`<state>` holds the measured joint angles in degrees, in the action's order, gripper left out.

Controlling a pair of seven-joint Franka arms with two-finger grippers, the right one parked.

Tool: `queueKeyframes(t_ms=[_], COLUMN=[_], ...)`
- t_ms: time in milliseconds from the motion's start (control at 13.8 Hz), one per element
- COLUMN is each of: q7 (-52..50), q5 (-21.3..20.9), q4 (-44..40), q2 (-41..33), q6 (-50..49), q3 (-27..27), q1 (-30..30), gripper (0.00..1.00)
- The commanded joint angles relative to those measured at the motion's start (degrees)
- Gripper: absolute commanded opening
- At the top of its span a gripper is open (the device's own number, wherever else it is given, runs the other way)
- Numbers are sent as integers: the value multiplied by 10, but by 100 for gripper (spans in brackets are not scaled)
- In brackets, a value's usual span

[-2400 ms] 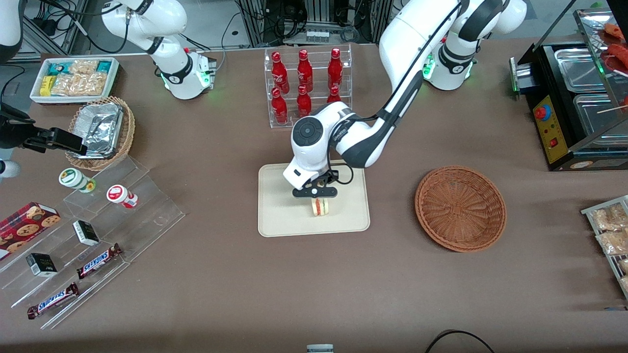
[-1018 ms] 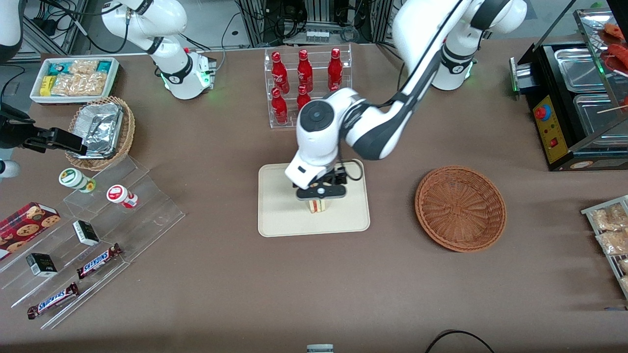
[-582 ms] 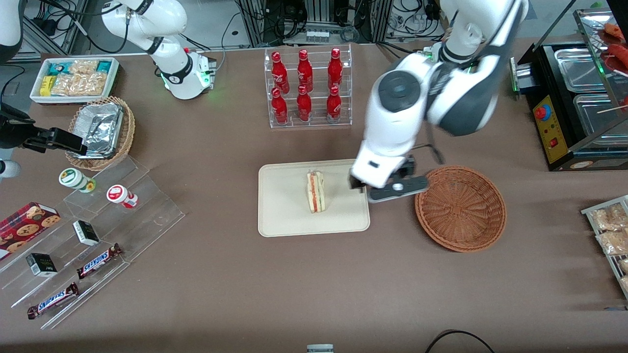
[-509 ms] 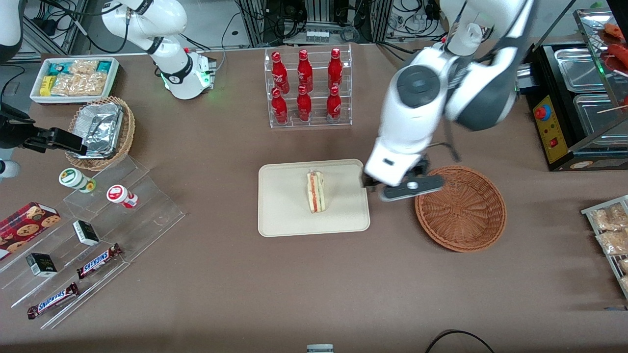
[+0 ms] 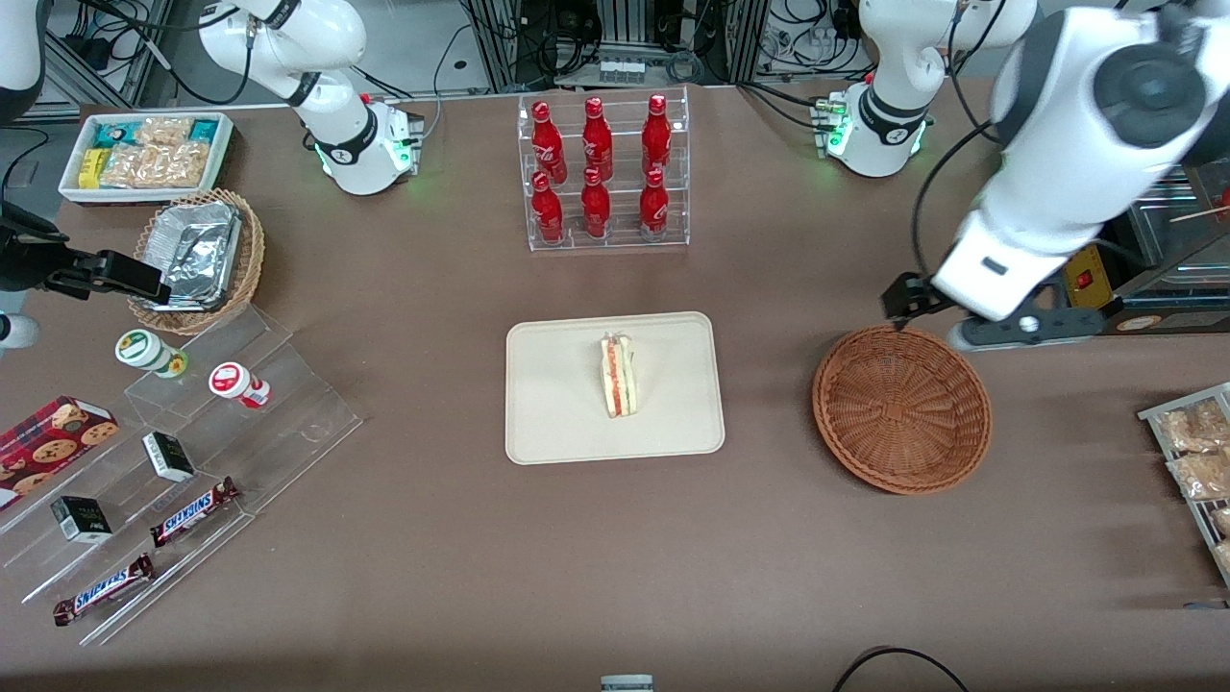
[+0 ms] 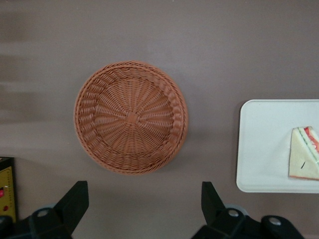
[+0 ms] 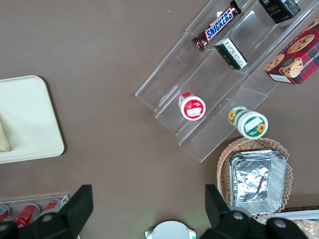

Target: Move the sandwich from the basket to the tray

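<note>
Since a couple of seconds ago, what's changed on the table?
The tool let go of the sandwich, left it lying on the tray, and moved up and away, open, to the basket's rim nearest the working arm's end. Tray and basket stayed put.

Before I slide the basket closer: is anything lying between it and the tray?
No. The front view shows only bare brown tabletop between the basket and the tray. The open pincer hangs above the basket's rim nearest the working arm's base.
</note>
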<state>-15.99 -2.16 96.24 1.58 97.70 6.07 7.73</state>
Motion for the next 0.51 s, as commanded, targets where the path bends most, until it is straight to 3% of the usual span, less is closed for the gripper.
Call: queueKeyframes(t_ms=[0, 218, 436], q7=[78, 138, 136], q5=[21, 23, 31], q4=[17, 18, -10], q2=[-35, -57, -40], q6=[-23, -49, -48], q3=[7, -3, -4], q1=[-48, -73, -75], gripper=[100, 100, 100])
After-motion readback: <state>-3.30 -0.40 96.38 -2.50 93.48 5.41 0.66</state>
